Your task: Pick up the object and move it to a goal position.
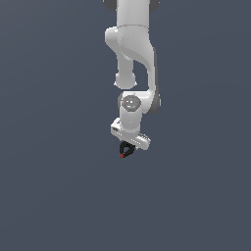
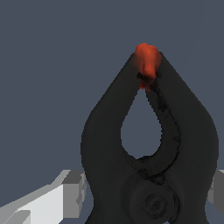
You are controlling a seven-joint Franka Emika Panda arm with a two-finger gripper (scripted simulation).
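Observation:
The object is a tiny black spring-clamp shape with a red tip, and it hangs just under the white hand. My gripper is shut on the object, its fingers pressing on the handle end from both sides. The wrist view is nearly filled by the object: two black arms curve up and meet at the red tip, which points away from the hand. Grey fingers show on either side of its base. Whether the object touches the surface below cannot be told.
The white arm comes down from the top centre of the exterior view. All around is a plain dark grey-blue surface with no other objects, no edges and no goal marker showing.

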